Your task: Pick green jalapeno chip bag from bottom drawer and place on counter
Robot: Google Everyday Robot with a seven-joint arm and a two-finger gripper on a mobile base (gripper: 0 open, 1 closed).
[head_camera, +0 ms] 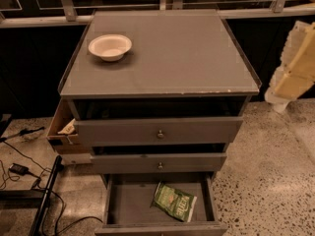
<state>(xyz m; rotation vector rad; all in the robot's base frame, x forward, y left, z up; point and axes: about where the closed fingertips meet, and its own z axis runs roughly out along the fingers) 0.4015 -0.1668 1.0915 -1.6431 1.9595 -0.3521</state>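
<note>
Camera view, left to right: loose cables (pixel 19 171) on the floor, then a cardboard box (pixel 61 129) tucked against the cabinet's left side. We note a white bowl (pixel 110 47) on the tabletop (pixel 172 58), near its left edge. Below the two knobbed drawers, the bottom drawer (pixel 128 200) stands pulled out. The green jalapeno chip bag (pixel 173 201) lies flat on the drawer's floor, right of centre and toward the front, its long axis running diagonally from back-left to front-right. The end effector (pixel 294 65) hangs at the far right, off the cabinet's right side well above tabletop height and well apart from the bag; we cannot tell whether it is released or clenched. The bag lies down and to the left of it, so we judge the single arm must descend past the tabletop's front edge and turn to cross the bag's axis.
</note>
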